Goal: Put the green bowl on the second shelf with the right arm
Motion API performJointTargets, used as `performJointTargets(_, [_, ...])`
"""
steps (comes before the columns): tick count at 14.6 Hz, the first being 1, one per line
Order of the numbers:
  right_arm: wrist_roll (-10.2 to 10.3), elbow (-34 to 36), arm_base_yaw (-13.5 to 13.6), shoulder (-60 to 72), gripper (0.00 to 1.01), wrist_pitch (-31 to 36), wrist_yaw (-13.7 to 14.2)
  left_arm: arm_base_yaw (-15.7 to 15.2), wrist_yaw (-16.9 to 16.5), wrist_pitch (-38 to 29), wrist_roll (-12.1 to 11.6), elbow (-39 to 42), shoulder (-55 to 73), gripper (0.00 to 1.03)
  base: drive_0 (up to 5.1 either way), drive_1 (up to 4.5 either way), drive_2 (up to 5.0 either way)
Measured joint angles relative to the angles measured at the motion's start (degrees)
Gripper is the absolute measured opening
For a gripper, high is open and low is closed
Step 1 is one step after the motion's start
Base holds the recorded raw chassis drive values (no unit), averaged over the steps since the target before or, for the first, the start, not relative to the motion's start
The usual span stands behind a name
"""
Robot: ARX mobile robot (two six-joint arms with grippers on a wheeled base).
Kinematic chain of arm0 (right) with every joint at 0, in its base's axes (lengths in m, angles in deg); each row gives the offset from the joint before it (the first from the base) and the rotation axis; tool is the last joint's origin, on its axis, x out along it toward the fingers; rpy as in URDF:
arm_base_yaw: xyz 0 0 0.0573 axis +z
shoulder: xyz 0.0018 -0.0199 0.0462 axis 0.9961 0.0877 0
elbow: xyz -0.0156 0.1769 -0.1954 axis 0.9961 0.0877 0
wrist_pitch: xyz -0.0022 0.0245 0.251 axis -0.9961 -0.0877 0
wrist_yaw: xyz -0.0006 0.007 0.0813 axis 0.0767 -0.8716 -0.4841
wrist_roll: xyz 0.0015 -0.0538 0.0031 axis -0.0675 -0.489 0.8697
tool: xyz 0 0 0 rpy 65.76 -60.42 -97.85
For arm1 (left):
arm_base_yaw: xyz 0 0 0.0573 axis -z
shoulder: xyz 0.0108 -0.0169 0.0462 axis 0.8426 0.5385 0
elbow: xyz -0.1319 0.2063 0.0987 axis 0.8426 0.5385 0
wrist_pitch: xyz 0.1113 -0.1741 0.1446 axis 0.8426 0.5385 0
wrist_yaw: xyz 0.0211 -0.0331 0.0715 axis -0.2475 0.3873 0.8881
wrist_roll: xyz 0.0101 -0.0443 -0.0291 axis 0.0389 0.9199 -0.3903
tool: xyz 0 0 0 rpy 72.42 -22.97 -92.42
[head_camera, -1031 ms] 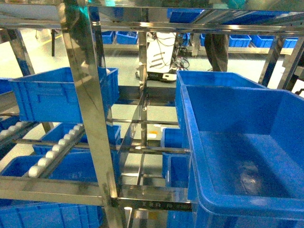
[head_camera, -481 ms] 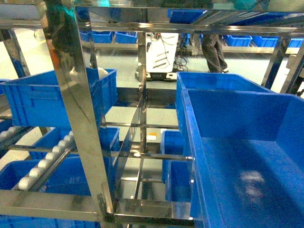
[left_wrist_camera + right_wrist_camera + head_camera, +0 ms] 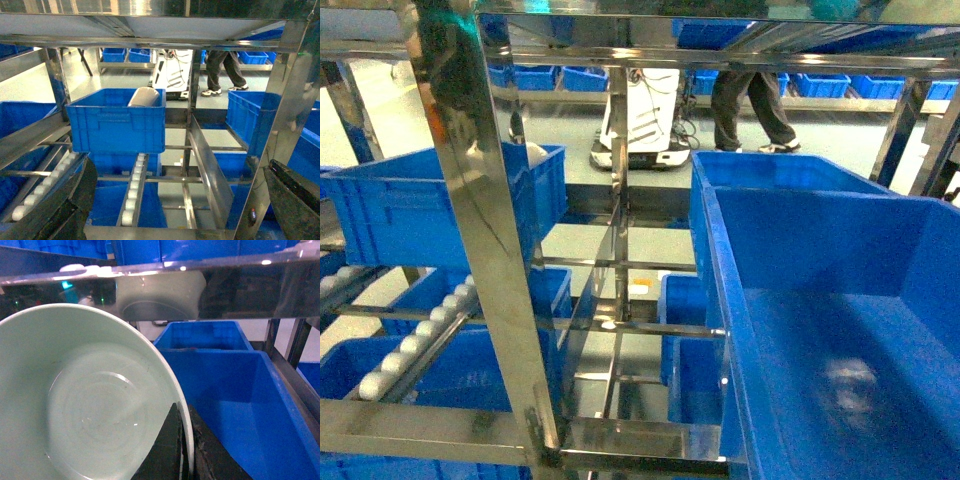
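Note:
The green bowl (image 3: pixel 85 405) fills the left of the right wrist view, pale mint, its inside facing the camera. My right gripper (image 3: pixel 186 440) is shut on the bowl's rim, one dark finger inside and one outside. Just above the bowl a broad steel front rail (image 3: pixel 240 285) of the rack mirrors it; I cannot tell whether this tier is the second shelf. My left gripper (image 3: pixel 172 210) is open, its dark fingers (image 3: pixel 50 210) at the frame's lower corners with only a white roller rail (image 3: pixel 134 185) between them. Neither the bowl nor a gripper shows in the head view.
A large blue bin (image 3: pixel 840 330) sits close on the right, also below the bowl (image 3: pixel 235 405). A steel rack post (image 3: pixel 485 250) stands near left. Another blue bin (image 3: pixel 116 122) holding a pale object sits on rollers. A person's legs (image 3: pixel 745 105) and a white robot base (image 3: pixel 640 125) are behind.
The head view has shifted a little, with the rack post now further left and the bin closer. The person behind the rack has walked left.

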Motion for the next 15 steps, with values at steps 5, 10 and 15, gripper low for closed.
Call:
performJointTargets(5, [-0.6, 0.2, 2.7, 0.8, 0.02, -0.7, 0.1, 0.0, 0.0, 0.0, 0.0, 0.0, 0.0, 0.98, 0.0, 0.0, 0.0])
performJointTargets(10, [-4.9, 7.5, -2.0, 16.1, 0.02, 12.0, -5.7, 0.0, 0.0, 0.0, 0.0, 0.0, 0.0, 0.98, 0.0, 0.0, 0.0])
performJointTargets(15, [-10.7, -5.3, -2.0, 59.1, 0.02, 32.5, -6.4, 0.0, 0.0, 0.0, 0.0, 0.0, 0.0, 0.98, 0.0, 0.0, 0.0])
